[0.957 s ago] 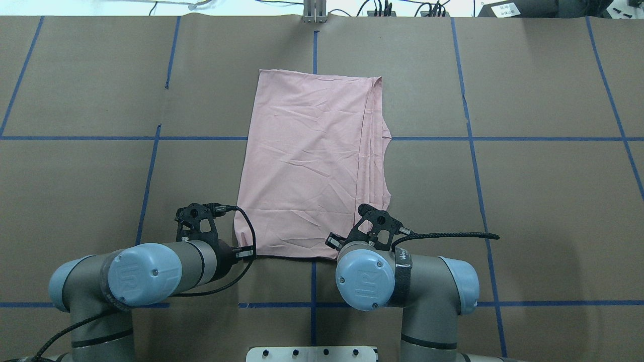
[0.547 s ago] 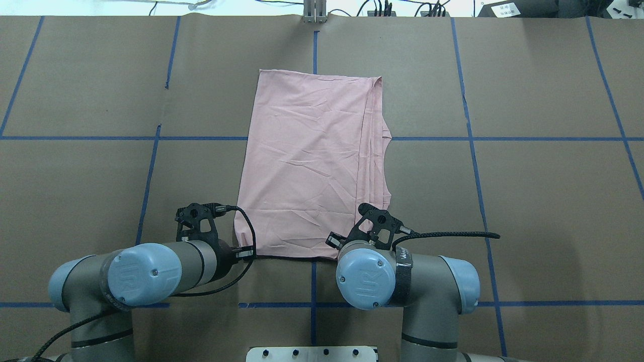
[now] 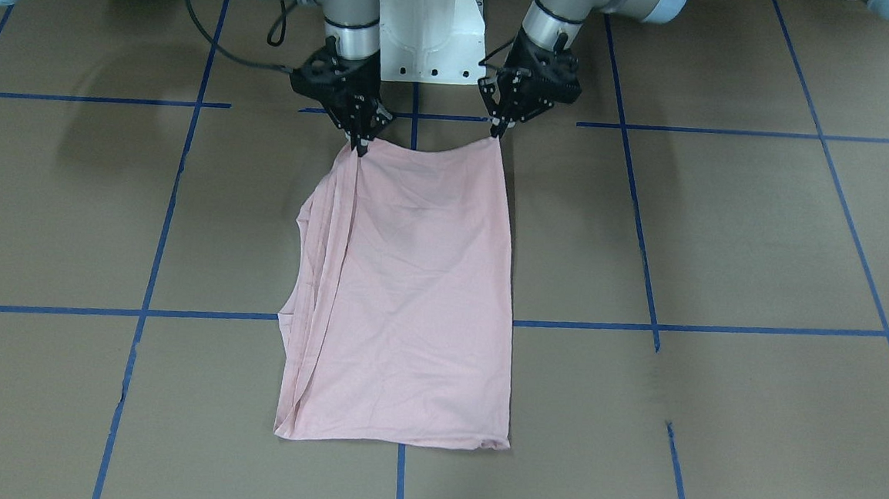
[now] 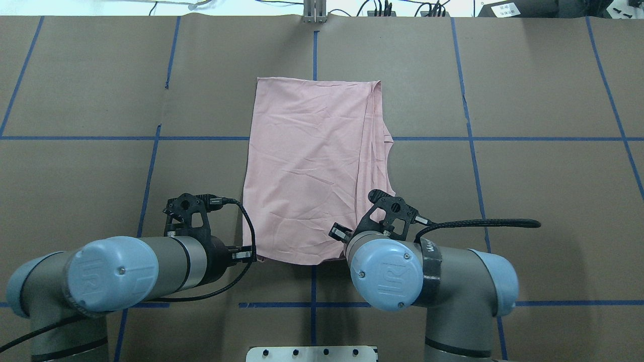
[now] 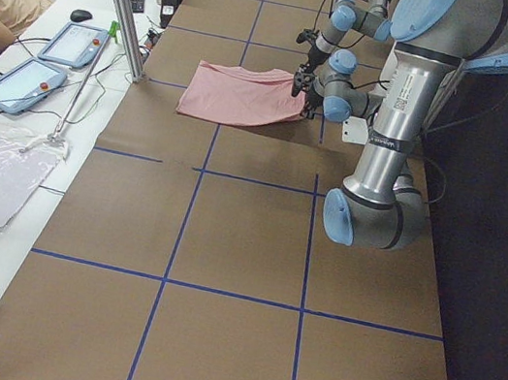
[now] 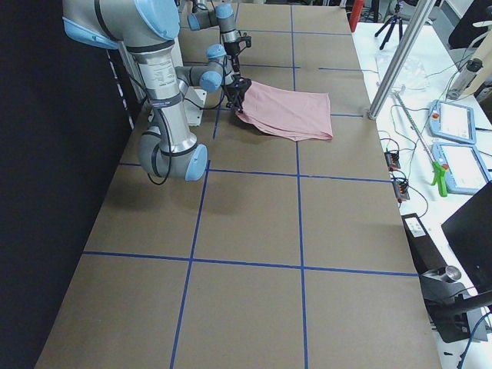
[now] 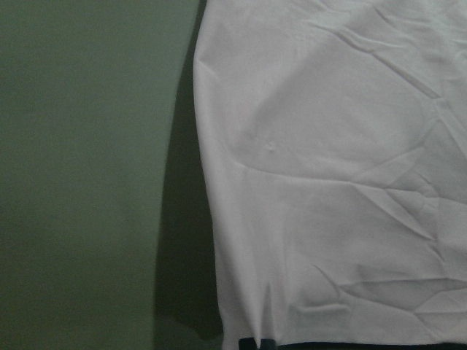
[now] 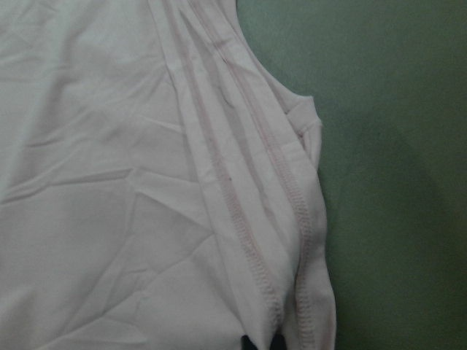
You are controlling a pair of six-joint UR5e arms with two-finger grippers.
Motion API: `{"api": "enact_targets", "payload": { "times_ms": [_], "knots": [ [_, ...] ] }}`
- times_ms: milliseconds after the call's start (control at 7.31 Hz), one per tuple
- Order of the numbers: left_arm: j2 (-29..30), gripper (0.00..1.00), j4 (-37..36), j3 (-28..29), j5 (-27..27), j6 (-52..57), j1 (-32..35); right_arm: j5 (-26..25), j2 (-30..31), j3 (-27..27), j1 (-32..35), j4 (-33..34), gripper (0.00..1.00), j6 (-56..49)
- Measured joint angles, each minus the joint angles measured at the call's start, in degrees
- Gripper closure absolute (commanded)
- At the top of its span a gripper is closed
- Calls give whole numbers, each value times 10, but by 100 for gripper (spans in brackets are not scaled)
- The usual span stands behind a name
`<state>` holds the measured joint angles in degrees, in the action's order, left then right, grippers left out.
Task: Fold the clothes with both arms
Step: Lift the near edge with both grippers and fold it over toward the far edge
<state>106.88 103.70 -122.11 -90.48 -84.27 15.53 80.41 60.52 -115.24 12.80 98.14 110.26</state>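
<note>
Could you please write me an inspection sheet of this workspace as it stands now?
Surface: table covered in brown paper with a blue tape grid.
Job's things: pink T-shirt, folded lengthwise, plain side up, sleeve layers stacked along the robot's right edge.
Clutter: nothing seen.
Grippers: left gripper and right gripper each shut on a near corner of the T-shirt.
Cables: black cable loops at the left wrist; braided cable trails from the right wrist over the table.
Surroundings: white pedestal base between the arms; tablets beside the table.
</note>
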Motion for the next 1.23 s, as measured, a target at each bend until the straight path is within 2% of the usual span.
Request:
{"api": "enact_targets", "payload": {
  "times_ms": [274, 410, 547, 957, 1231],
  "knots": [
    [19, 100, -101, -102, -31, 1, 1, 14, -4, -114, -7, 106, 100, 0],
    [35, 100, -146, -138, -43, 2, 1, 19, -5, -147, -10, 136, 100, 0],
    [46, 100, -169, -149, -47, 2, 1, 21, -4, -157, -12, 149, 100, 0],
    [67, 100, -174, -102, -45, 36, 28, 18, -10, -131, -4, 142, 100, -32],
    [97, 99, -130, -8, -47, 76, 79, 22, -24, -56, 50, 77, 100, -79]
  ]
}}
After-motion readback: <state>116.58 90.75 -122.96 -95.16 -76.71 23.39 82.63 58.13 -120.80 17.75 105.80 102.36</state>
